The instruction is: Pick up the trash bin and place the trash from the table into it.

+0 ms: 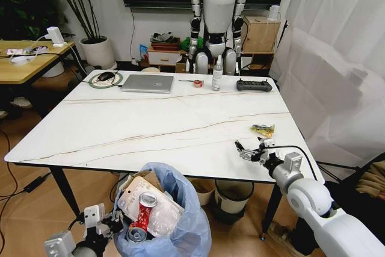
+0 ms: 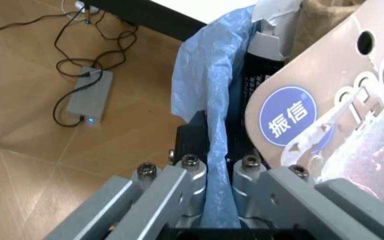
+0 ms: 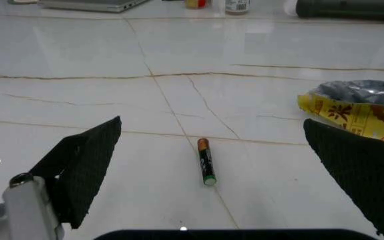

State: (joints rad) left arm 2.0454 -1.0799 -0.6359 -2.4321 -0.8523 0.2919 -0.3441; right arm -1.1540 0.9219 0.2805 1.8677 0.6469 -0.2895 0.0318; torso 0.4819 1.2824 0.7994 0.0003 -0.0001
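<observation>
I see the trash bin with its blue bag below the desk's near edge, stuffed with a crushed red can, plastic packaging, cardboard. A yellow snack wrapper and small battery lie on the marble desk.

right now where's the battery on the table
The battery lies on the table near its right front corner, between the open fingers of the right gripper, with the yellow snack wrapper just beyond it to the right.

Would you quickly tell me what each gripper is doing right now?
Left gripper: shut on the trash bin, pinching its blue bag.
Right gripper: open, empty, over a battery on the table.
</observation>
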